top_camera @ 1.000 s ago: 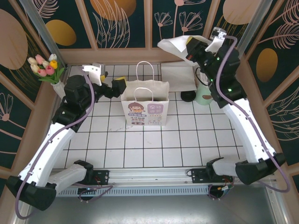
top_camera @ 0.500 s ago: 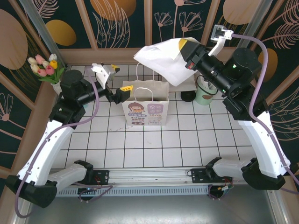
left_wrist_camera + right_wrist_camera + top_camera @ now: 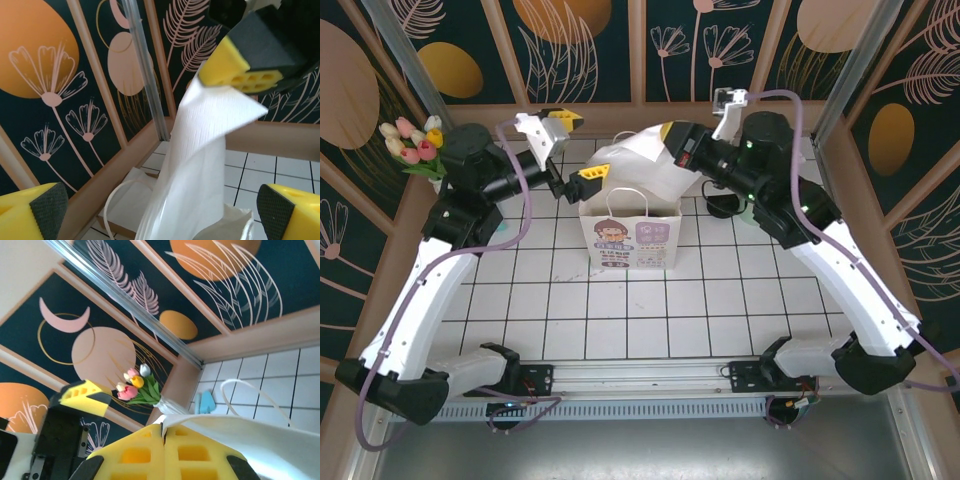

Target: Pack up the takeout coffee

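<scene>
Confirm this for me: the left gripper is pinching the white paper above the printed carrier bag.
Not quite: the arm is wrong. It is the right gripper that is pinching the white paper above the printed carrier bag. The right wrist view shows it shut on the sheet's edge. The left gripper stands open beside the paper.

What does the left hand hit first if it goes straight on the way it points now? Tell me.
Most likely the white sheet, hanging from the shut right hand above the paper bag. It lies dead ahead of the open left hand, between its fingers. Depth is hard to judge.
</scene>
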### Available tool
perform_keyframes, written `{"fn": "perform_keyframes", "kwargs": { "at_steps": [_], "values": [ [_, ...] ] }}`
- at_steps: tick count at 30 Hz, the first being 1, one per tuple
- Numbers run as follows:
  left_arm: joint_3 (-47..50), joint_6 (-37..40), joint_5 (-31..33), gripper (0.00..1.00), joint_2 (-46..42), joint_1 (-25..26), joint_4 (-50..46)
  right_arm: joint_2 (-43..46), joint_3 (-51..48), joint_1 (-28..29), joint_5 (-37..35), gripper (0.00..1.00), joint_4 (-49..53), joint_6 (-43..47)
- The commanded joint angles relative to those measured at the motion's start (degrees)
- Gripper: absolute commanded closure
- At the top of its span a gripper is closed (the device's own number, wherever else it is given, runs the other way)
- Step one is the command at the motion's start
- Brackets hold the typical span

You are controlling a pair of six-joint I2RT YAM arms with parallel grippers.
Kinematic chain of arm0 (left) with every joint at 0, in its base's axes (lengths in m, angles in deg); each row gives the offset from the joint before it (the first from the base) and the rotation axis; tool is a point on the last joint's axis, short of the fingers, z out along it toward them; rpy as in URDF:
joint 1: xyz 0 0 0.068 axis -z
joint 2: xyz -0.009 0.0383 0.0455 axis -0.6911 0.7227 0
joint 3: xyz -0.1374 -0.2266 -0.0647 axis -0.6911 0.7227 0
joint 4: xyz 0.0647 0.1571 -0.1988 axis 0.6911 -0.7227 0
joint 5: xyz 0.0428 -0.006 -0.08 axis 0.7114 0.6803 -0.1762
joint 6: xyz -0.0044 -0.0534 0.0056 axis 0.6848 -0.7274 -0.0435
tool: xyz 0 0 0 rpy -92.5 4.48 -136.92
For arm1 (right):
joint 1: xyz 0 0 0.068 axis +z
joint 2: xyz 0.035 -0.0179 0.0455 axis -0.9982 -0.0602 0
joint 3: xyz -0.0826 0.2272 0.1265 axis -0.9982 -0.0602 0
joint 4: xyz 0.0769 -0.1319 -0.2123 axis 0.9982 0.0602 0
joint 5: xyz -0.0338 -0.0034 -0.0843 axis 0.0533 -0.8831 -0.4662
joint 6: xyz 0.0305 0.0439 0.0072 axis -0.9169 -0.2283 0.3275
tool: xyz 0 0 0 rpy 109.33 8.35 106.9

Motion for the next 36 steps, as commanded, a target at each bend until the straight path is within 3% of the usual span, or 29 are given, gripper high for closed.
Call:
{"fn": "perform_keyframes", "kwargs": {
  "at_steps": [1, 11, 16, 18, 21, 22, 25, 27, 28, 30, 31, 32, 34, 36],
  "values": [
    [-0.9, 4.0, -0.2, 0.02, 0.9, 0.4, 0.7, 0.3, -1.0, 0.5, 0.2, 1.0, -4.4, -2.6],
    [-1.3, 12.8, 8.3, 0.07, 3.6, 4.1, 3.1, -0.5, -2.9, 0.6, 0.2, 1.0, -7.6, -4.9],
    [-1.7, 15.6, 10.1, 0.18, 5.0, 6.3, 4.7, -1.2, -3.1, 0.6, 0.9, 1.0, -8.2, -5.6],
    [-1.0, 15.0, 7.9, 0.27, 4.9, 6.5, 7.1, -1.7, -3.1, 0.6, 1.0, 1.0, -7.9, -5.5],
    [3.2, 10.5, 3.1, 0.51, 3.4, 6.5, 15.1, -2.6, -2.8, 0.5, 1.9, 1.0, -7.4, -4.4],
    [3.9, 10.5, 3.2, 0.64, 3.2, 6.5, 15.8, -2.8, -2.4, 0.4, 2.3, 1.0, -7.1, -3.7],
    [4.1, 13.4, 6.1, 0.93, 3.2, 6.5, 13.2, -3.3, 0.2, 0.1, 2.6, 1.0, -4.1, -0.5],
    [3.6, 14.8, 6.5, 1.0, 3.4, 6.6, 10.8, -3.2, 1.5, -0.6, 3.3, 1.0, -2.3, 1.9],
    [3.4, 15.0, 6.3, 1.0, 3.5, 6.5, 10.0, -3.0, 1.8, -1.2, 4.4, 0.95, -1.4, 3.4],
    [3.3, 14.9, 6.0, 1.0, 3.6, 6.6, 9.5, -2.7, 2.3, -3.4, 10.0, 0.74, -0.2, 7.6],
    [3.4, 14.7, 6.0, 1.0, 3.5, 6.5, 9.4, -2.5, 2.9, -4.6, 13.2, 0.5, 1.1, 12.1],
    [3.4, 14.6, 6.0, 1.0, 3.5, 6.5, 9.0, -2.0, 3.6, -5.7, 13.5, 0.35, 3.3, 17.7],
    [3.7, 14.6, 6.2, 1.0, 3.4, 6.5, 8.5, 0.0, 3.0, -7.8, 12.5, 0.21, 6.6, 29.8],
    [4.2, 14.0, 7.0, 1.0, 3.2, 6.5, 8.6, 3.2, -0.5, -10.4, 12.5, 0.15, 6.8, 41.3]
  ]
}}
